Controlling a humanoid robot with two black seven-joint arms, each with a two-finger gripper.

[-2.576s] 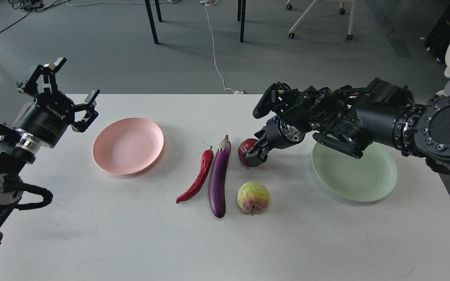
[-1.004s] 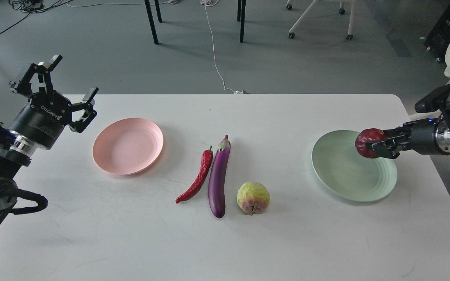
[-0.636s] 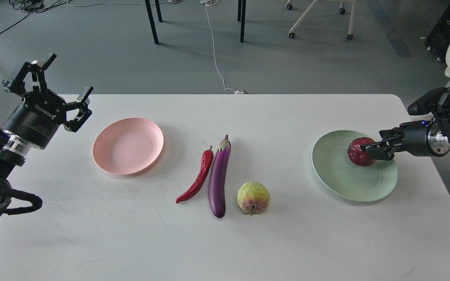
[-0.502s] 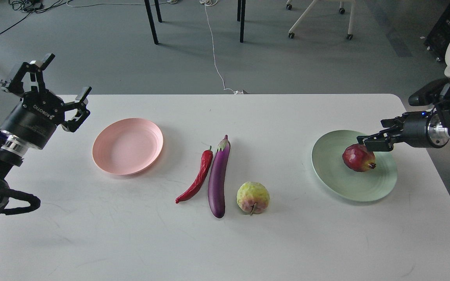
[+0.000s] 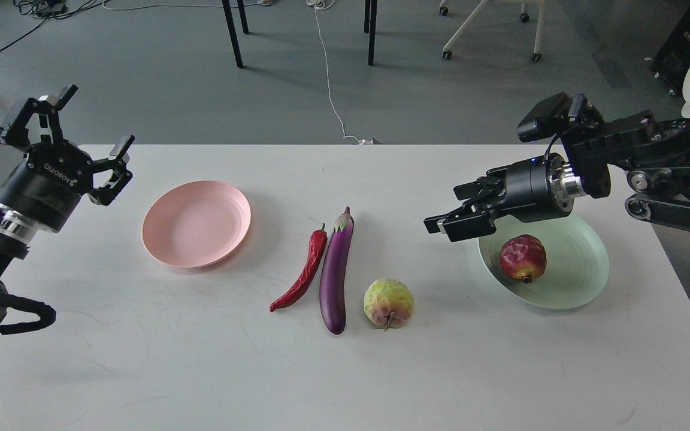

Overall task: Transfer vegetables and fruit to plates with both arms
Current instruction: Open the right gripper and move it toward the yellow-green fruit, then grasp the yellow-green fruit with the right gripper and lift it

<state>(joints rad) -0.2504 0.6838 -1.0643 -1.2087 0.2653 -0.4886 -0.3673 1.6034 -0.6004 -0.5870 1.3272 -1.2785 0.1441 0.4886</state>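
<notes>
White bench (image 5: 201, 371), near to far: yellow-green apple-like fruit (image 5: 388, 303) just right of centre; purple eggplant (image 5: 335, 270) at its 10 o'clock, lying touching or nearly touching the red chili pepper (image 5: 303, 272) on its left; pomegranate (image 5: 522, 258) resting in the mint green plate (image 5: 578, 281) at 3 o'clock; pale pink plate (image 5: 196, 223) bare at 9 o'clock. Right tool (image 5: 450, 219): fingers spread, holding nothing, hanging over the bench just beyond the green plate's left rim at the pomegranate's 10 o'clock. Left tool (image 5: 63, 123): fingers wide apart, holding nothing, raised off the bench's far left corner at the pink plate's 10 o'clock.
</notes>
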